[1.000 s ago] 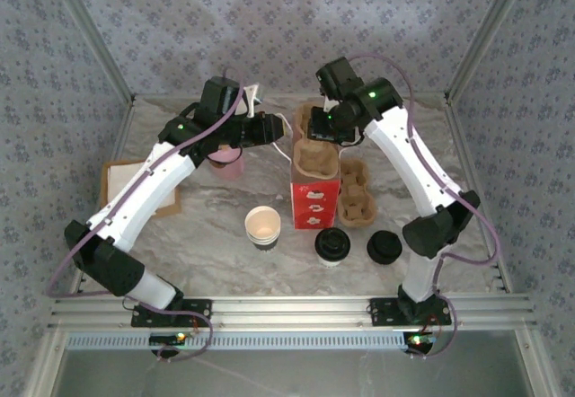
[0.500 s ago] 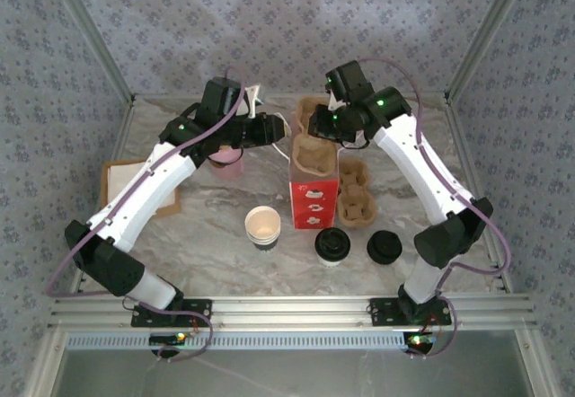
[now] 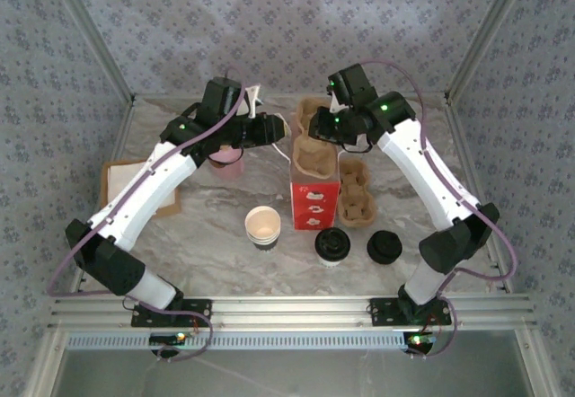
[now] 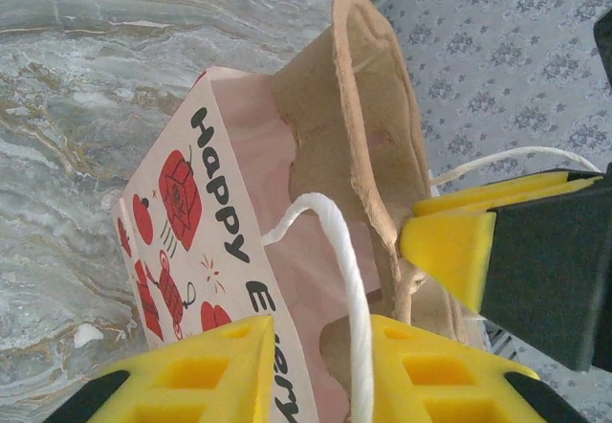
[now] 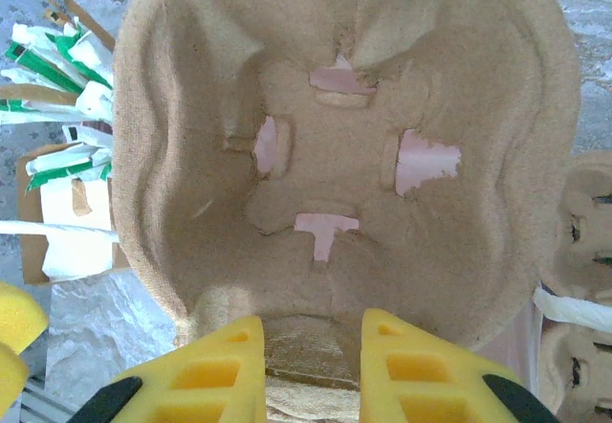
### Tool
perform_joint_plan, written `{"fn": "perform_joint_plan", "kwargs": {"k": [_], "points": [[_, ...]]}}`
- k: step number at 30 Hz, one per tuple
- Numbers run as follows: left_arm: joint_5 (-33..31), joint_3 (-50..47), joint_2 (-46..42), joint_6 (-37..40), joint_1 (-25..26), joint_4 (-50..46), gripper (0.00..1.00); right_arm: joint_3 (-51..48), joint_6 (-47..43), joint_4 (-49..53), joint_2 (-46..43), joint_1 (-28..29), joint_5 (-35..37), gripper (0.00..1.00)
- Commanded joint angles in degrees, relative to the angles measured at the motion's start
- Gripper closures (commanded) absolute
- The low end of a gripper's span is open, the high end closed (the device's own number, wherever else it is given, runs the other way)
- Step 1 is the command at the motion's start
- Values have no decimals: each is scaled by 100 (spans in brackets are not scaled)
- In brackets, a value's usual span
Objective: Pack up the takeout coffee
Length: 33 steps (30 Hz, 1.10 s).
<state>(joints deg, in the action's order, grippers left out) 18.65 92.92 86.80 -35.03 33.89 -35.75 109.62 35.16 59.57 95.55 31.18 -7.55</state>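
Observation:
The takeout coffee (image 3: 331,246), a small cup under a black lid, stands on the table just in front of the red paper bag (image 3: 314,198), apart from both grippers. A brown pulp cup carrier (image 3: 314,157) lies level in the bag's mouth. My left gripper (image 3: 275,129) is shut on the bag's (image 4: 191,193) white cord handle (image 4: 339,251), which runs between its fingers (image 4: 320,332). My right gripper (image 3: 325,126) is shut on the carrier's (image 5: 335,155) middle ridge, fingers (image 5: 313,332) either side of it.
A lidless stack of white cups (image 3: 262,226) and a loose black lid (image 3: 384,247) flank the coffee. A second pulp carrier (image 3: 355,190) lies right of the bag. A pink cup (image 3: 226,163) sits under the left arm, and a cardboard box (image 3: 112,186) stands at the far left.
The right arm's elbow has swung outward to the right and its wrist shifted slightly right, still on the carrier. The left arm and the bag have not moved.

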Motion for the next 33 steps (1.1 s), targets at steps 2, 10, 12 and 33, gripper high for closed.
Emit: {"fn": "perform_joint_plan", "kwargs": {"k": [2,10,12,33], "points": [[-29,103,40,13,35,91,71,-143,9,239,-245,107,29,76],[-33,86,55,-3,33,95,71,-508,-198,-166,-542,237,139,76],[-44,85,51,-4,29,99,71,-562,-247,-289,-635,235,161,76],[-86,112,87,-4,23,56,71,-1331,-334,-993,-964,319,-176,76]]}}
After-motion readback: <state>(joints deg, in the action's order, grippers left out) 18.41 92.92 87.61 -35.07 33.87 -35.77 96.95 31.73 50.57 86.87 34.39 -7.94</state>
